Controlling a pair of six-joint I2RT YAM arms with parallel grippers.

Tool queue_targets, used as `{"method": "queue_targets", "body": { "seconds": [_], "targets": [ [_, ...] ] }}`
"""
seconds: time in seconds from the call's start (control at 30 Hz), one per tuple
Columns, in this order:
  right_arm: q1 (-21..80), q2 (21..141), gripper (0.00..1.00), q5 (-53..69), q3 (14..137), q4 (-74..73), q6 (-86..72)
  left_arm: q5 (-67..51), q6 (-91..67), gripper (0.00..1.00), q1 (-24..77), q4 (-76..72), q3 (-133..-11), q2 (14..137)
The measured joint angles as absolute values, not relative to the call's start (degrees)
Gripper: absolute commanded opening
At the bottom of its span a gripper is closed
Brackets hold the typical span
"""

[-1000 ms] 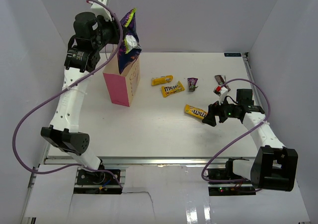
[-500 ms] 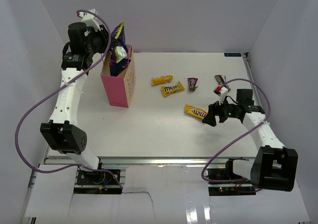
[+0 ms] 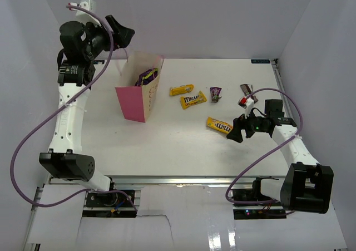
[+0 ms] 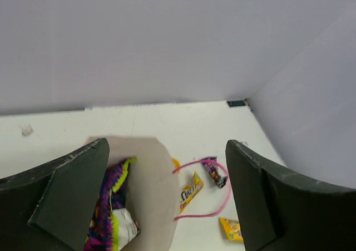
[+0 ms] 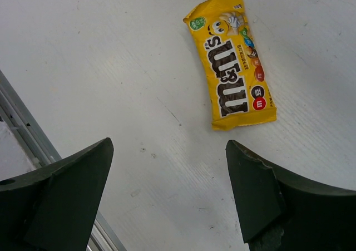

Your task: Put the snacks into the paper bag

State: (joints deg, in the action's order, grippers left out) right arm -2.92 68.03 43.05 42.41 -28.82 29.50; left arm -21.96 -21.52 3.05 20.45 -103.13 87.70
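The pink paper bag [image 3: 132, 102] stands upright at the table's left, its mouth open. The purple chip bag [image 3: 146, 76] sits inside it, top edge showing; the left wrist view looks down on it [image 4: 113, 203] within the bag's wall [image 4: 147, 184]. My left gripper [image 3: 123, 30] hangs open and empty above and to the near side of the bag [image 4: 167, 151]. Three yellow candy packets [image 3: 181, 89] [image 3: 193, 99] [image 3: 219, 125], a small purple wrapper [image 3: 216, 93] and a dark bar [image 3: 245, 88] lie on the table. My right gripper [image 3: 234, 132] is open just short of the nearest packet [image 5: 232, 84].
White walls close in the table on three sides. The bag's thin pink handle [image 4: 214, 206] loops out toward the candy. A metal rail [image 5: 22, 128] runs along the table's near edge, close to the right gripper.
My left gripper opened and let go of the chip bag, which dropped into the paper bag. The left arm drew back a little to the left. The right arm stayed still.
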Motion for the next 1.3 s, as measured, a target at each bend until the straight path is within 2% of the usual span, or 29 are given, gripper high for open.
{"method": "queue_targets", "body": {
  "seconds": [0.17,0.33,0.47,0.63,0.73,0.8,0.83,0.9,0.93,1.03,1.17,1.3],
  "targets": [
    [-1.5,72.8,0.91,42.1,46.8,-33.4,36.6,-24.2,-24.1,0.98,3.0,19.1,-109.9,84.6],
    [3.1,79.7,0.93,38.7,52.8,-35.6,47.0,-29.4,-29.9,0.98,4.6,17.1,-101.7,76.2],
    [8.1,84.7,0.92,34.2,54.7,-34.6,51.9,-28.8,-32.6,0.98,15.2,16.7,-89.7,71.7],
    [12.0,90.9,0.84,28.2,55.0,-31.5,52.7,-23.9,-35.9,0.98,29.6,17.6,-77.5,73.8],
    [12.1,93.5,0.78,25.1,55.1,-29.0,51.4,-19.9,-38.8,0.97,35.2,17.9,-71.2,75.2],
    [12.1,93.9,0.68,23.3,55.0,-27.0,50.5,-18.2,-40.9,0.95,37.4,17.4,-67.2,75.2],
    [12.1,93.9,0.56,22.4,54.8,-25.8,49.9,-17.1,-42.2,0.93,38.2,16.6,-65.2,75.1],
    [12.1,93.9,0.45,21.1,54.2,-23.9,49.2,-15.4,-44.7,0.9,39.0,15.1,-62.4,75.2],
    [12.1,93.9,0.36,20.8,54.0,-23.2,48.9,-14.7,-45.9,0.89,39.3,14.2,-61.3,75.2],
    [12.0,93.8,0.23,20.8,53.1,-21.5,47.9,-12.9,-50.2,0.89,40.3,11.2,-59.2,75.7],
    [11.2,92.1,0.14,23.3,51.4,-19.9,46.7,-12.4,-56.4,0.89,41.8,5.4,-58.0,79.3],
    [10.4,89.2,0.11,28.0,49.1,-21.1,44.8,-12.4,-62.4,0.89,42.5,1.1,-57.6,85.3]
  ]
}}
